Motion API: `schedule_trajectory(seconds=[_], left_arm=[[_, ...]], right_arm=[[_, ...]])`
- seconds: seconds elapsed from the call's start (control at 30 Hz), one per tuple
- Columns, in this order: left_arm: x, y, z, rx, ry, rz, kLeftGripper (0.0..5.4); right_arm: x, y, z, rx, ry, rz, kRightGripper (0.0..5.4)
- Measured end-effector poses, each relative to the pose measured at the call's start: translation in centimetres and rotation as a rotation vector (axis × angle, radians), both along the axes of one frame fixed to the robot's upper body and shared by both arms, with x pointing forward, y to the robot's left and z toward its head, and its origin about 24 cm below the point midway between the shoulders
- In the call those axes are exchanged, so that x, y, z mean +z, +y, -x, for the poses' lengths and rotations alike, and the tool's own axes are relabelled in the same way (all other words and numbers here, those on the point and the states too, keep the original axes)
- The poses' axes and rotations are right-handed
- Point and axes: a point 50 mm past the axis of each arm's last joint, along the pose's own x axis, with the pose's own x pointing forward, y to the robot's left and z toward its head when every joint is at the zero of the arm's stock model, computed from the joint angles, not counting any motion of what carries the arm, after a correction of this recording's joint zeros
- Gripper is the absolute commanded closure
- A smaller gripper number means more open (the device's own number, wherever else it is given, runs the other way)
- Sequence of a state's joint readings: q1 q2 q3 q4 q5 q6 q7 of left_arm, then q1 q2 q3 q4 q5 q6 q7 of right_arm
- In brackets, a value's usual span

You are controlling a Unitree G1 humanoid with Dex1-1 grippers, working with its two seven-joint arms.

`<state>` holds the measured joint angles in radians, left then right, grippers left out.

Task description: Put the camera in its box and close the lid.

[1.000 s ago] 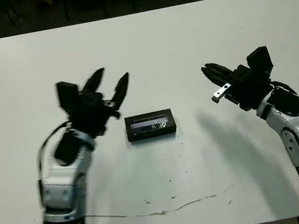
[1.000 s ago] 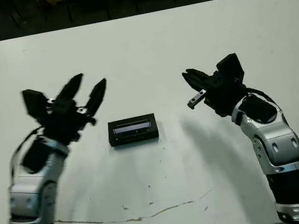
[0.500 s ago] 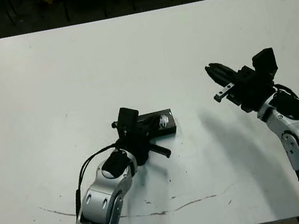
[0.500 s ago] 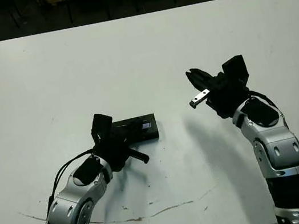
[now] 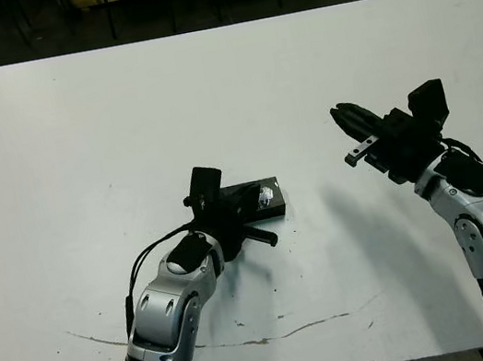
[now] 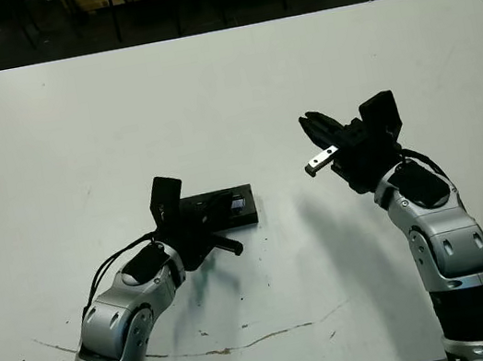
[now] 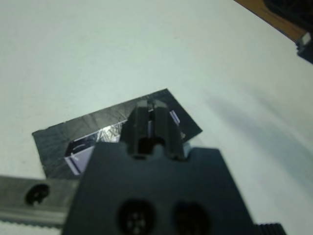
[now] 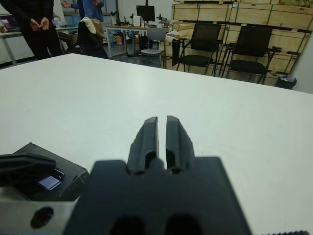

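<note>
The lid [image 5: 254, 197], flat and black with a glossy grey window, is lying squarely over the box, whose black side wall is showing only as a thin edge beneath it, slightly toward seven o'clock of the white bench's [image 5: 226, 90] centre. The camera is not showing anywhere; judging from the covered box, it is probably already inside, though the frames cannot confirm this. The left gripper [image 5: 246, 219] is reaching low onto the lid just right of its centre, its fingers [image 7: 149, 127] lying close together on the glossy panel and holding nothing, apparently pressing it home. The right gripper [image 5: 350, 122] is hovering well apart at three o'clock of the box, its fingers [image 8: 157, 134] nearly touching and empty. The task is looking all but complete; only final seating of the lid and withdrawal are remaining.
</note>
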<state>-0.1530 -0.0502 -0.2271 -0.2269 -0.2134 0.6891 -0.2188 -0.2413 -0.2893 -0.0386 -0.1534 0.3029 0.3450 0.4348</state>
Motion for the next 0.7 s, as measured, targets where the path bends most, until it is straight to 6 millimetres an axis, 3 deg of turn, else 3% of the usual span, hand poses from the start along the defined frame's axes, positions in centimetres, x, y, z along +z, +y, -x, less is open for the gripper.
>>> schedule_trajectory(seconds=[0.1,0.27,0.47,0.7], left_arm=[[0.6,1.7,0.4,0.028,-0.064,0.0,5.38],[4.2,4.8,-0.1,0.07,-0.323,0.005,5.38],[6.9,8.5,-0.9,0.177,-0.546,-0.052,5.38],[5.5,12.0,-1.7,0.377,-0.683,-0.092,5.38]], right_arm=[[0.0,0.1,0.2,-0.011,-0.002,0.006,5.4],[0.3,0.7,0.4,-0.006,-0.02,-0.01,5.4],[0.4,1.6,0.6,-0.037,-0.055,-0.047,5.4],[0.0,2.6,0.7,-0.149,-0.096,-0.079,5.4]])
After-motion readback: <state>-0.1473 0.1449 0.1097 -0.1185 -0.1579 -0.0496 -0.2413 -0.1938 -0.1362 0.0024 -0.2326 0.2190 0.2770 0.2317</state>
